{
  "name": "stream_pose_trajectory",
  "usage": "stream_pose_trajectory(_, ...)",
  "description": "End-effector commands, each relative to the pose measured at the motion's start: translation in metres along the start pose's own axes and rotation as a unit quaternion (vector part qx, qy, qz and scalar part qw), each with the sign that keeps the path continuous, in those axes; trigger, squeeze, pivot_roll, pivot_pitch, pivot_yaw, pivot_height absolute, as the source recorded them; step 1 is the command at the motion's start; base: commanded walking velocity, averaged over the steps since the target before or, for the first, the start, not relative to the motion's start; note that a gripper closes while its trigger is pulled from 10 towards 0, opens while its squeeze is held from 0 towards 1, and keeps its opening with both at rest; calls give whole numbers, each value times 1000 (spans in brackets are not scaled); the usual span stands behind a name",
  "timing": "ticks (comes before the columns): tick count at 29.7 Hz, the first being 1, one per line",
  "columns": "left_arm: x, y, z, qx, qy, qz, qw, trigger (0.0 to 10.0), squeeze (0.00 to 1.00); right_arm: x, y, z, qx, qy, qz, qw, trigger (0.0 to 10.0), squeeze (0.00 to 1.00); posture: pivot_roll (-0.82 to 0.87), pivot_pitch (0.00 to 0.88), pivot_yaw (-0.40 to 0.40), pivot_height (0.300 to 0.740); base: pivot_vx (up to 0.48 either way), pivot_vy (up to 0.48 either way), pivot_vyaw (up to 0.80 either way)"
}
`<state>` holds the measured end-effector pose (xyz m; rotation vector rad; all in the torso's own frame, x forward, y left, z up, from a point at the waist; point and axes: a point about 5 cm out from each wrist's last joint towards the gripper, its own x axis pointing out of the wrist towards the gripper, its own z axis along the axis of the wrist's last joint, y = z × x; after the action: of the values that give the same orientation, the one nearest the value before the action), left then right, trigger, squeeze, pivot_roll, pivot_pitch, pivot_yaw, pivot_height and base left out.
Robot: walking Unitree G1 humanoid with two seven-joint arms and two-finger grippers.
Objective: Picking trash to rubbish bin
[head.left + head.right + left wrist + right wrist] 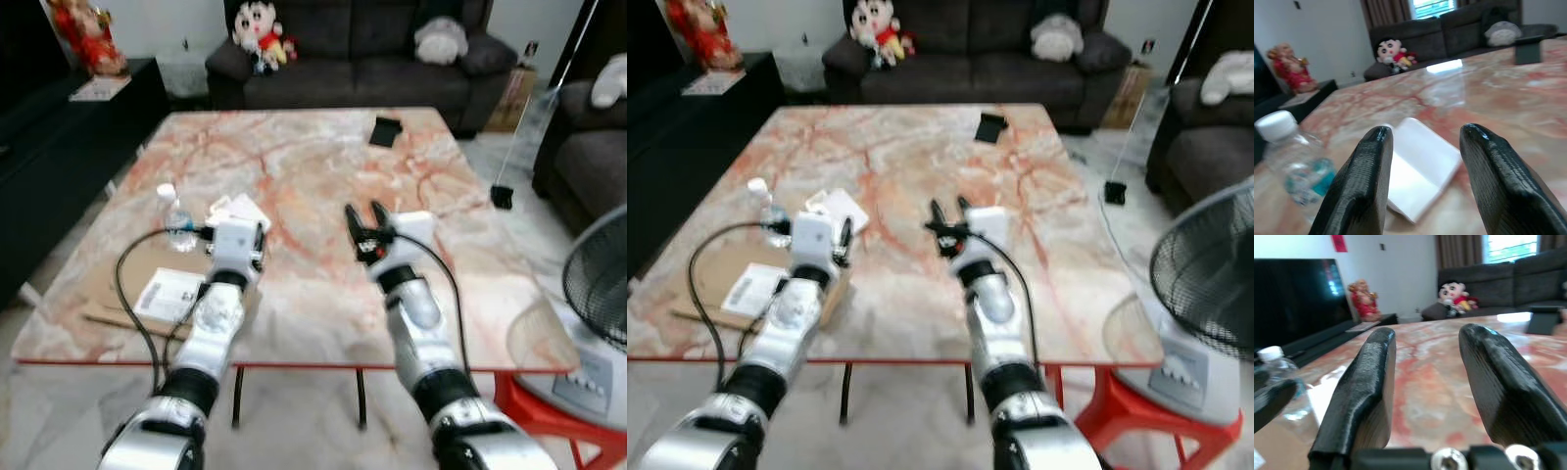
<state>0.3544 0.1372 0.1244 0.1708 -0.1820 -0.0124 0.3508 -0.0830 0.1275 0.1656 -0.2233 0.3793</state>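
A small clear water bottle (177, 221) with a white cap stands on the marble table (313, 166) at its left side. Beside it lies a folded white paper (240, 209). My left gripper (1425, 134) hovers low over the table, open, with the white paper (1418, 171) just beyond its fingertips and the bottle (1290, 161) off to one side. Over the table's middle my right gripper (364, 213) is open and holds nothing. Its fingers point toward the far side. The bottle (1278, 377) also shows at the edge of the right wrist view.
A flat cardboard sheet with a white leaflet (168, 292) lies at the table's front left edge. A black object (386, 130) sits at the far side. A dark sofa (392, 59) stands behind, a fan (600, 294) and red stool (549, 406) at the right.
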Motion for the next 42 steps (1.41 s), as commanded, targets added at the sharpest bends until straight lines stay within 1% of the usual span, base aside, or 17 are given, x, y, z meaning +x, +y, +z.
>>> stream_pose_trajectory(1,-2,-10,-2,-3,7,-17,1000,10000,0,0,-10,4,-7,-3,-11,1000,10000,0,42,10,37,740,0,0,0)
stream_pose_trajectory(4,-5,-12,-8,7,24,-30,999,10000,0,-1,-10,3,-7,-1,-10,1000,10000,0,43,15,38,740,0,0,0)
stream_pose_trajectory(5,-7,-12,-12,19,37,-32,999,10000,0,0,-9,3,-6,0,-10,1000,10000,0,43,17,38,740,0,0,0)
stream_pose_trajectory(10,-11,-8,-19,51,54,-27,997,10000,0,0,-8,3,-5,0,-8,1000,10000,0,45,28,39,740,0,0,0)
stream_pose_trajectory(11,-11,-8,-19,51,54,-27,997,10000,0,0,-8,3,-5,0,-8,1000,10000,0,45,28,39,740,0,0,0)
stream_pose_trajectory(14,-16,-5,-22,68,65,-25,995,10000,0,-1,-7,2,-4,2,-7,1000,10000,0,51,32,38,740,0,0,0)
stream_pose_trajectory(15,-18,-6,-25,78,73,-30,994,10000,0,-1,-6,1,-4,4,-6,1000,10000,0,51,32,38,740,0,0,0)
stream_pose_trajectory(16,-21,-8,-30,90,93,-48,990,10000,0,-1,-5,0,-3,5,-5,1000,10000,0,51,32,38,740,0,0,0)
stream_pose_trajectory(17,-21,-8,-30,90,93,-48,990,10000,0,-1,-5,0,-3,5,-5,1000,10000,0,51,32,38,740,0,0,0)
stream_pose_trajectory(18,-25,-13,-37,96,113,-71,986,10000,0,-1,-4,0,-2,6,-3,1000,10000,0,51,32,38,740,0,0,0)
stream_pose_trajectory(20,-26,-14,-40,101,125,-82,984,10000,0,-1,-4,0,-2,5,-3,1000,10000,0,51,32,38,740,0,0,0)
stream_pose_trajectory(26,-26,-15,-45,121,156,-89,976,10000,0,-1,-5,1,-2,4,-3,1000,10000,0,52,39,36,740,0,0,0)
stream_pose_trajectory(31,-22,-15,-40,132,154,-83,976,10000,0,-1,-5,1,-2,5,-2,1000,10000,0,52,39,36,740,0,0,0)
stream_pose_trajectory(35,-20,-14,-39,131,155,-79,976,10000,0,-1,-5,1,-2,5,-1,1000,10000,0,53,38,34,740,0,0,0)
stream_pose_trajectory(42,-17,-11,-38,135,170,-65,974,10000,0,-1,-5,2,-2,5,0,1000,10000,0,52,39,35,740,0,0,0)
